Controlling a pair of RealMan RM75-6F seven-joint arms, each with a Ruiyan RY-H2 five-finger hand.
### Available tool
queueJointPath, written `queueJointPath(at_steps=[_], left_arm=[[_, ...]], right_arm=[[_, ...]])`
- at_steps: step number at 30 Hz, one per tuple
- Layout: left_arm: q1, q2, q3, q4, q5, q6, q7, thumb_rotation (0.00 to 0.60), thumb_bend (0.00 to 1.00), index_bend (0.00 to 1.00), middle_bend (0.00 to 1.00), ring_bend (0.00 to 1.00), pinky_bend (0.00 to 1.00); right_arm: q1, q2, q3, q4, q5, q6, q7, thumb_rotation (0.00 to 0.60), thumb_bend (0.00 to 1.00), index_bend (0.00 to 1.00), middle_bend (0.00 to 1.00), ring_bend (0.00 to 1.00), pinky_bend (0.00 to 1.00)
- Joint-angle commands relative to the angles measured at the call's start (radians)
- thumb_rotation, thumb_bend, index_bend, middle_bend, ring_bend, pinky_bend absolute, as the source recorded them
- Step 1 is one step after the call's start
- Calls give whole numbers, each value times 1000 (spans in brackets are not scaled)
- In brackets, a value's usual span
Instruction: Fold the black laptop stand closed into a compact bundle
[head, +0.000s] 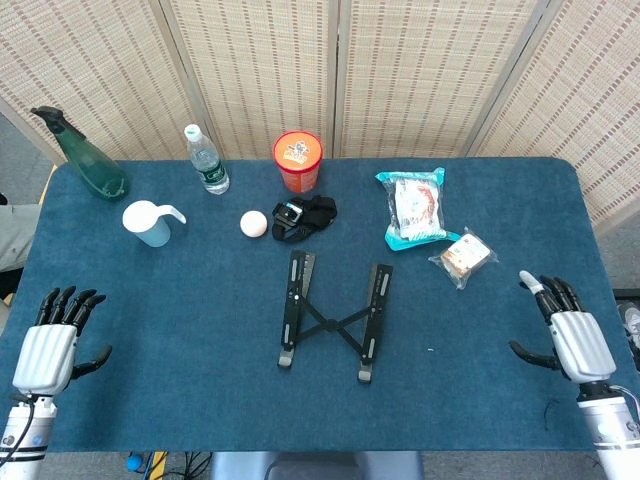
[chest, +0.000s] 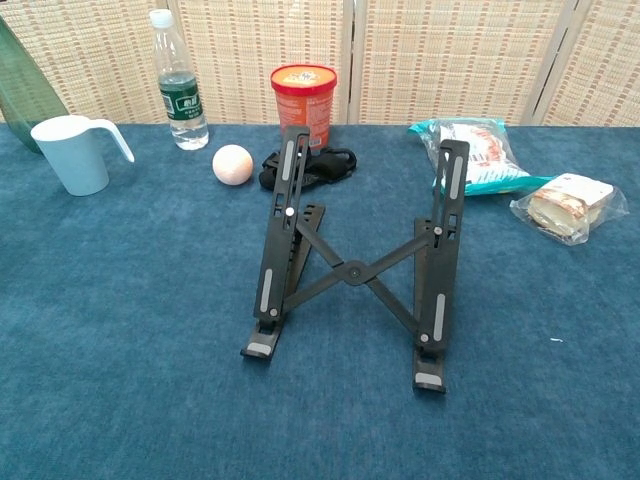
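Laptop stand (head: 333, 317), black and spread open with its crossed braces showing, stands untouched at the middle of the blue bench (head: 200, 330), just in front of a black strap bundle (head: 305, 215) and a pale ball (head: 254, 223). My left hand (head: 52, 345) hovers at the near left corner and my right hand (head: 570, 335) at the near right edge, both well apart from the stand, fingers (head: 545, 295) spread and holding nothing. Behind sit a mug (head: 150, 222), water bottle (head: 205, 160) and orange tub (head: 298, 160).
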Motion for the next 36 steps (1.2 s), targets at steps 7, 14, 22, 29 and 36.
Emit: queueJointPath(at_steps=[7, 14, 22, 29, 36], left_arm=[[12, 13, 7, -18, 1, 13, 8, 600, 188, 172, 142, 60, 1], [14, 15, 13, -24, 4, 10, 9, 600, 188, 172, 142, 59, 1], [6, 16, 12, -27, 2, -4, 14, 600, 188, 172, 138, 59, 1], [0, 16, 14, -30, 5, -13, 14, 600, 187, 172, 138, 59, 0], [-4, 20, 15, -36, 1, -24, 14, 600, 188, 172, 138, 59, 1]], right_arm=[[143, 32, 3, -8, -44, -198, 382, 600, 121, 17, 157, 72, 65], [225, 28, -8, 8, -94, -280, 720, 600, 121, 0, 102, 8, 65], [307, -21, -27, 90, -141, -315, 1010, 600, 121, 0, 94, 4, 65], [365, -80, -26, 141, -135, -334, 1203, 600, 121, 0, 94, 4, 65], [416, -143, -27, 205, -122, -359, 1299, 600, 121, 0, 94, 4, 65]])
